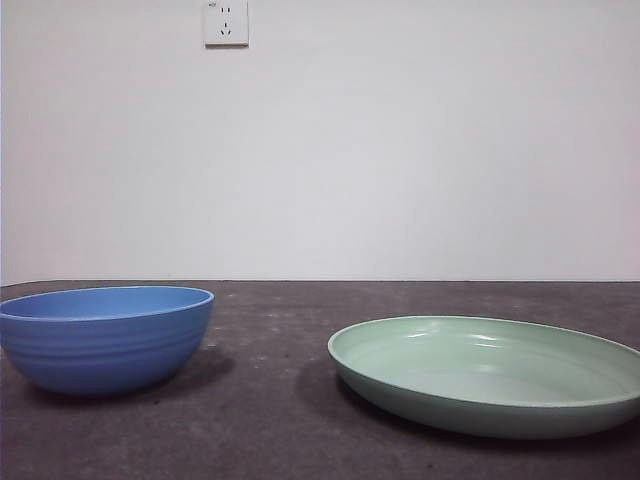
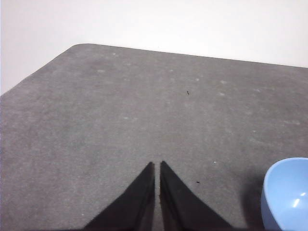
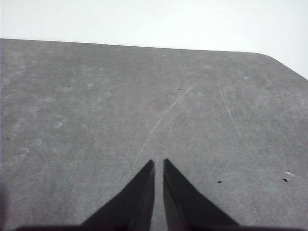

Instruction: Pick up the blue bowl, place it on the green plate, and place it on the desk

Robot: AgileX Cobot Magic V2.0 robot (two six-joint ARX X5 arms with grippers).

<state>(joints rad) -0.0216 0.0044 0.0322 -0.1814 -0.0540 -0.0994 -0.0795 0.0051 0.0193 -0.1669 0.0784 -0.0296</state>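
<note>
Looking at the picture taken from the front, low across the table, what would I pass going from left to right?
Round medium-blue ridged bowl standing on the dark grey-brown matte desk → white wall socket high on the wall behind → wide, shallow pale mint-green plate, apart from the bowl.

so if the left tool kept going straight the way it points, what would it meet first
Probably just the bare desk. The left tool, jaws nearly together, points across open surface toward the far edge and wall. The blue bowl sits off to one side, apparently out of that line.
</note>
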